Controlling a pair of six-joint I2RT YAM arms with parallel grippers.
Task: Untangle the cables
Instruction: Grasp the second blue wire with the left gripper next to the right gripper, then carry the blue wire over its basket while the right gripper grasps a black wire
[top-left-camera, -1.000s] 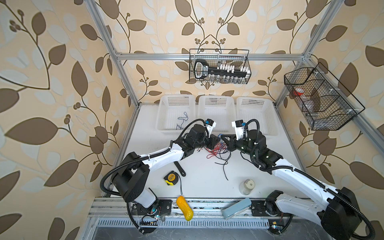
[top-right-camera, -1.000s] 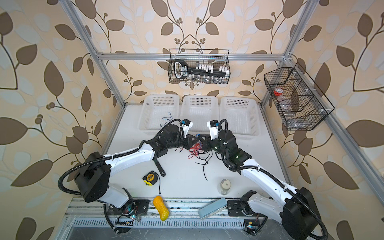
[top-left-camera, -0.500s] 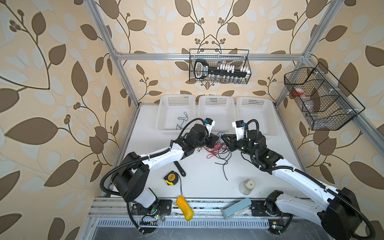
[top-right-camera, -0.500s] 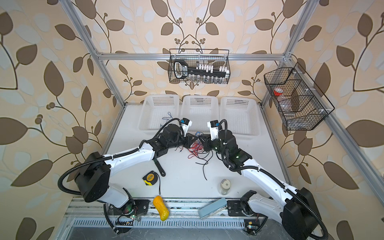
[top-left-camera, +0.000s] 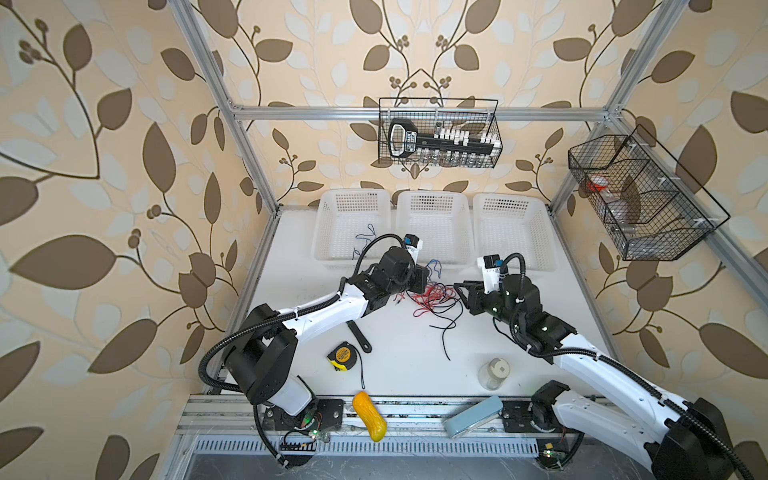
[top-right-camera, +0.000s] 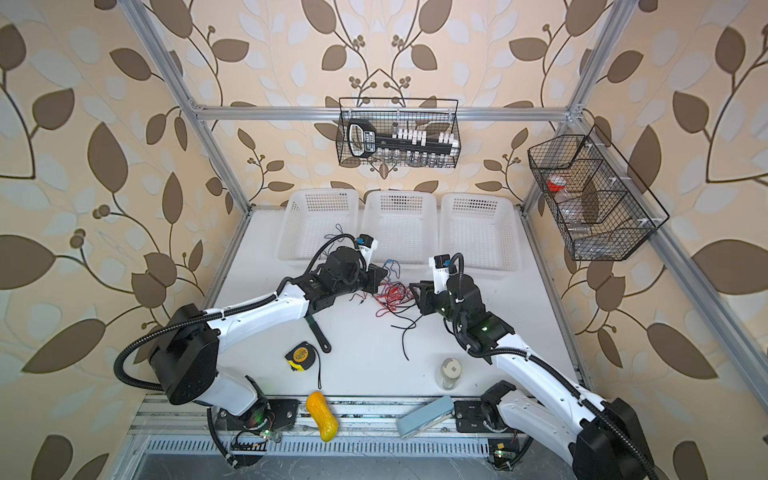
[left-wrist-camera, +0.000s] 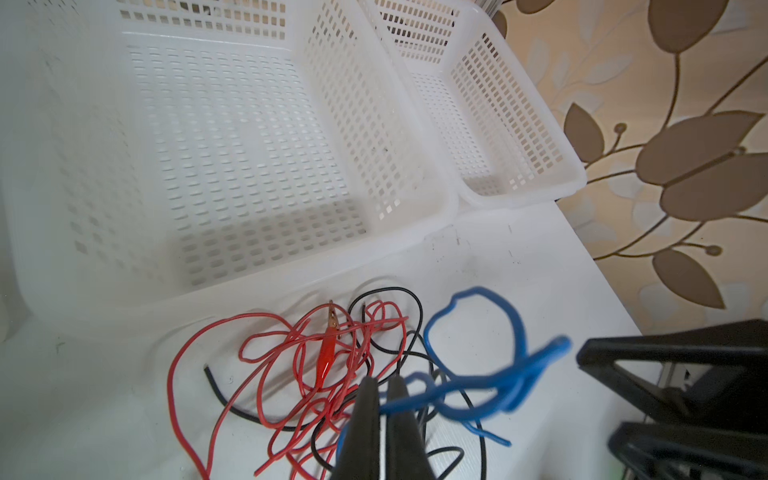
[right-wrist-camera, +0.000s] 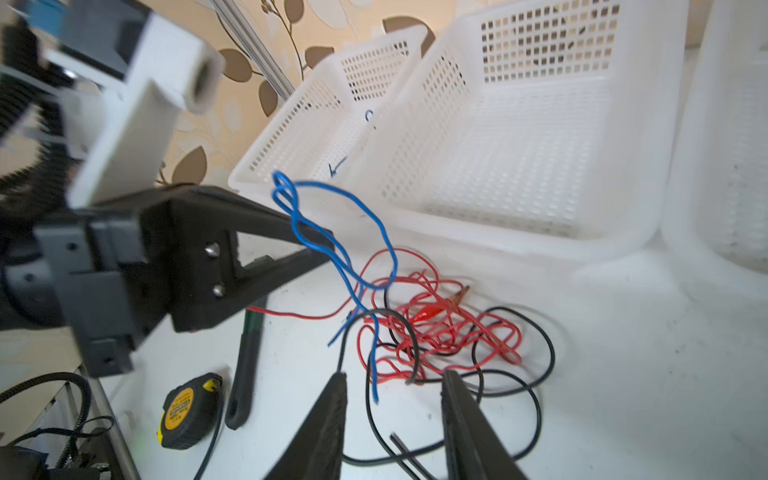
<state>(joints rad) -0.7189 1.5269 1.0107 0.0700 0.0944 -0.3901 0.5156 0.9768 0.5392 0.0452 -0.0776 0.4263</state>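
The cables (top-left-camera: 434, 297) (top-right-camera: 392, 297) lie as a red, black and blue tangle on the white table in front of the baskets. My left gripper (top-left-camera: 424, 278) (left-wrist-camera: 384, 384) is shut on a blue cable (left-wrist-camera: 478, 382) (right-wrist-camera: 320, 224), holding it lifted above the pile. A red cable with a small clip (left-wrist-camera: 326, 353) (right-wrist-camera: 428, 309) loops through black cable (right-wrist-camera: 544, 340). My right gripper (top-left-camera: 461, 289) (right-wrist-camera: 392, 376) stands open just right of the tangle, its fingers apart over black loops and gripping nothing. Another blue cable (top-left-camera: 365, 237) lies in the left basket.
Three white baskets (top-left-camera: 351, 199) line the back of the table. A yellow tape measure (top-left-camera: 344, 356) and a black-handled tool (top-left-camera: 359, 338) lie front left, a jar (top-left-camera: 494, 372) front right. A yellow object (top-left-camera: 369, 415) and a blue-grey case (top-left-camera: 473, 419) rest on the front rail.
My right gripper has opened, its fingers now apart beside the tangle. The left gripper stays shut on the blue cable in about the same place.
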